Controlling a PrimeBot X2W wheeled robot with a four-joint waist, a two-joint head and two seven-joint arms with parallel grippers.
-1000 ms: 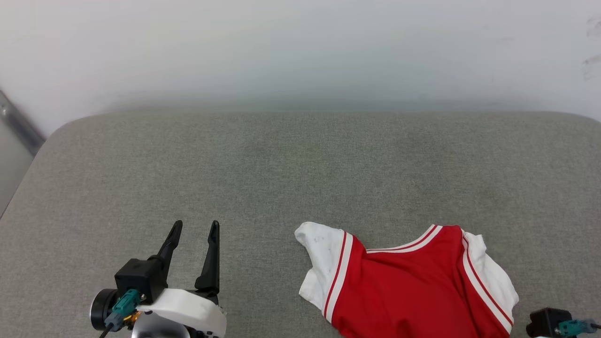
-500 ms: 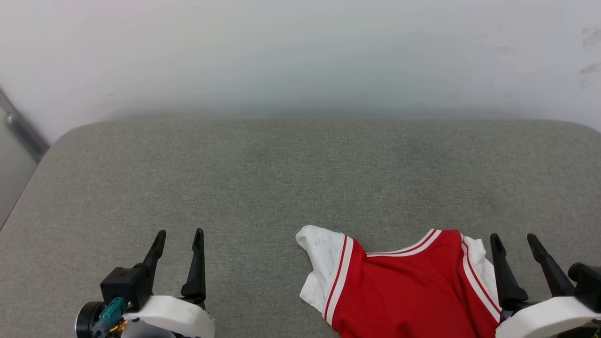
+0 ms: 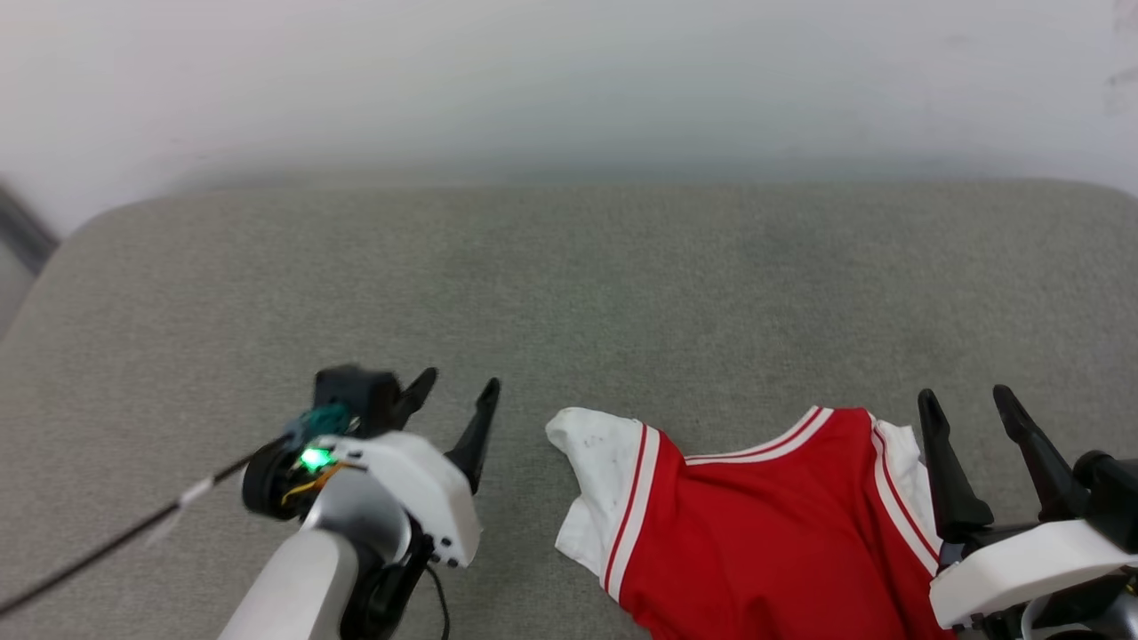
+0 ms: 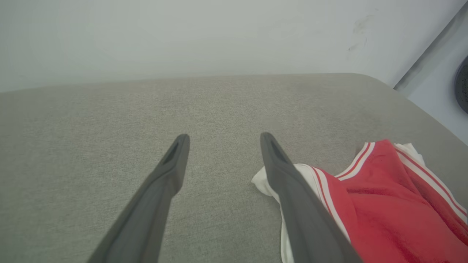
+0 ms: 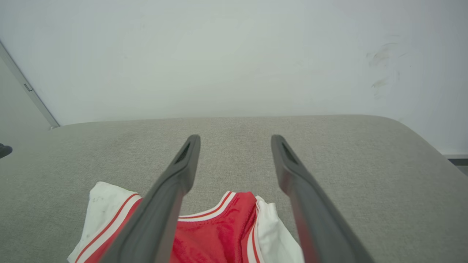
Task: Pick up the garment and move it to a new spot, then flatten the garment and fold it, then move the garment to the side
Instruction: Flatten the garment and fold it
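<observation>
A red jersey (image 3: 765,524) with white, red-striped trim lies bunched on a grey cushion (image 3: 569,293), at the cushion's near edge and right of its middle. The neckline faces the cushion's far side, toward a pale wall (image 3: 569,80). The lower body runs off the bottom of the head view, so its full length is hidden. The part in sight spreads mostly left to right along the cushion's near edge, with a white flap at its left end and a white panel at its right.

The left gripper (image 3: 462,380) is over the cushion's near-left part, fingers spread wide and holding nothing. It is just beside the white flap but apart from it, and the jersey lies to its right.

The right gripper (image 3: 963,394) is at the cushion's near-right, fingers also spread wide and empty. In the head view its inner finger overlaps the white right panel. In the right wrist view the neckline sits low between the fingers. It is well above the cloth, not touching it.

The right gripper looks nearer. A pick-up probably means each gripper closing inward on its own end.
</observation>
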